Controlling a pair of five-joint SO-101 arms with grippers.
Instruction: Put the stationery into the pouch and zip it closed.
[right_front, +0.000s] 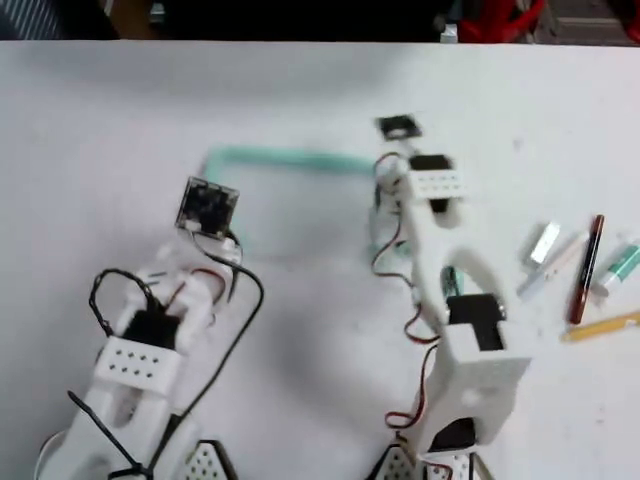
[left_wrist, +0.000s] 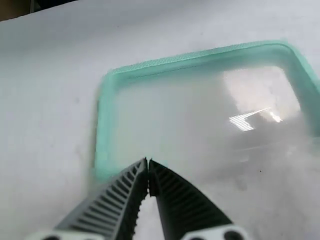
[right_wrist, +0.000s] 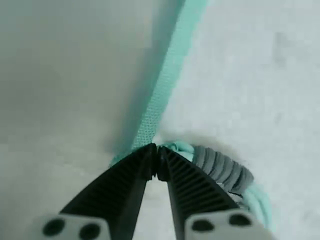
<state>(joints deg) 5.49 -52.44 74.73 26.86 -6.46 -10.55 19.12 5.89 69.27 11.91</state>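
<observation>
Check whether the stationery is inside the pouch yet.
Out. The stationery lies loose on the table, apart from the pouch, which looks empty.

Robotics laboratory bench: the left arm (right_front: 135, 360) and right arm (right_front: 470, 350) are sitting side by side on a plain white table (right_front: 100, 120), loose wiring (right_front: 262, 292) trailing exposed.

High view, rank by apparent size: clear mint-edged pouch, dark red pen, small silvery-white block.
1. clear mint-edged pouch
2. dark red pen
3. small silvery-white block
</observation>
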